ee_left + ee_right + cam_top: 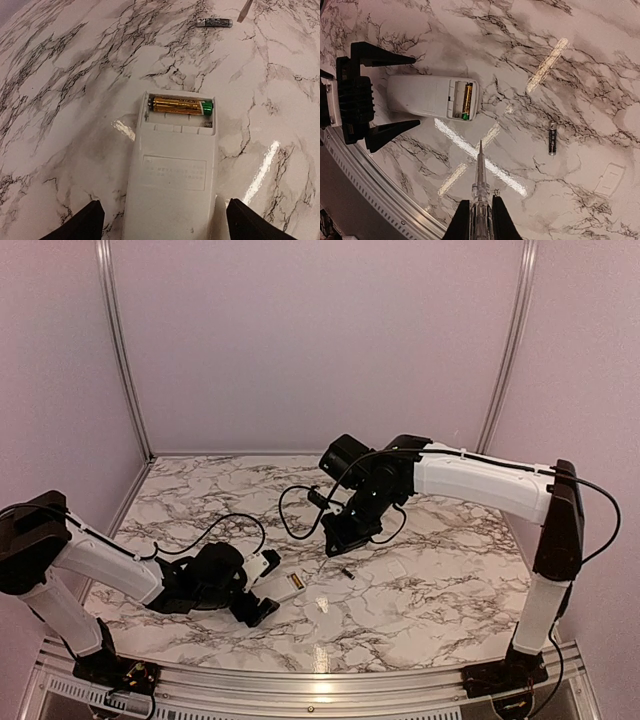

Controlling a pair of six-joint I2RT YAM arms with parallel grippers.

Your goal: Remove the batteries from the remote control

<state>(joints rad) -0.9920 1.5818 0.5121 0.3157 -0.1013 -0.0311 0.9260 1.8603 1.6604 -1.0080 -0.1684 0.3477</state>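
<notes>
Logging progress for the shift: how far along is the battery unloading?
Done: cover plate off, one dark battery out on the table. In hand: the left gripper straddles the remote, the right gripper holds a clear pick. Left: the gold battery, seated in the remote.

Bright overhead light leaves glare streaks on the marble table (470,150).

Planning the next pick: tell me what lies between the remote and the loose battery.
Only bare marble table, shown in the right wrist view.
</notes>
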